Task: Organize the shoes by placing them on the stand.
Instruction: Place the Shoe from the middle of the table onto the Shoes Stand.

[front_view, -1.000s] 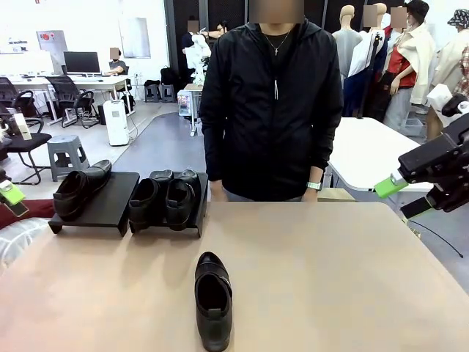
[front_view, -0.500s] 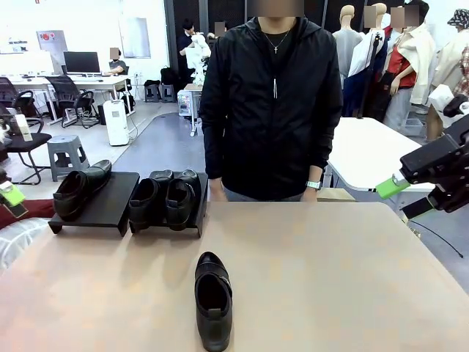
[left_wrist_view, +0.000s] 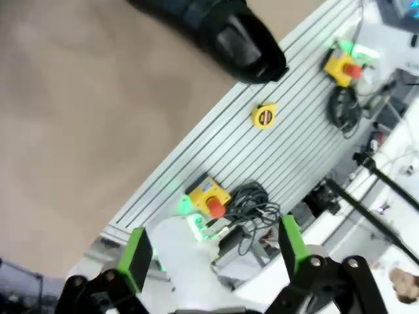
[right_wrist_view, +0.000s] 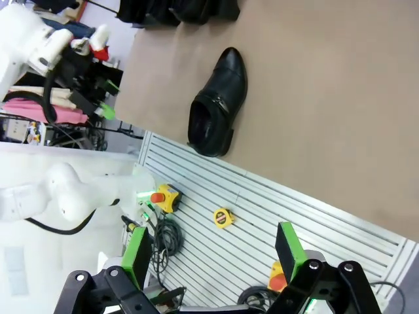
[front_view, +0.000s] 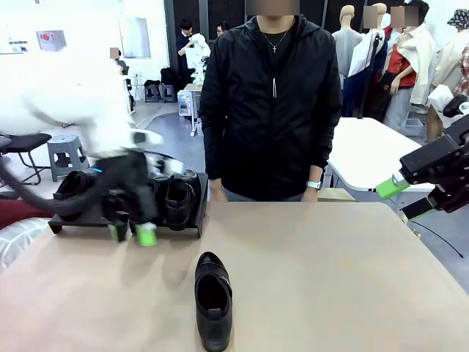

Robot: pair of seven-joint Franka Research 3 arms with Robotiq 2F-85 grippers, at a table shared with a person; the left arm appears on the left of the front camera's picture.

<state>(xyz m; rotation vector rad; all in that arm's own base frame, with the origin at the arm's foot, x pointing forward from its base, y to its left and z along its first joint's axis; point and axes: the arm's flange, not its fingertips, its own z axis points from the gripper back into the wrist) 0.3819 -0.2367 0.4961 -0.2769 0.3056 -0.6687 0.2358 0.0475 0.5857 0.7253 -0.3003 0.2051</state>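
1. A shiny black leather slip-on shoe [front_view: 213,309] lies alone on the tan table [front_view: 344,279], toe pointing to 12 o'clock, at the near middle edge.
2. At its 11 o'clock, other black shoes [front_view: 179,199] sit on a low black stand [front_view: 199,220].
3. The left gripper [front_view: 133,233], motion-blurred, hangs just before that stand with jaws spread and empty.
4. At 3 o'clock, off the table, the right gripper [front_view: 405,196] is parted too, holding nothing.
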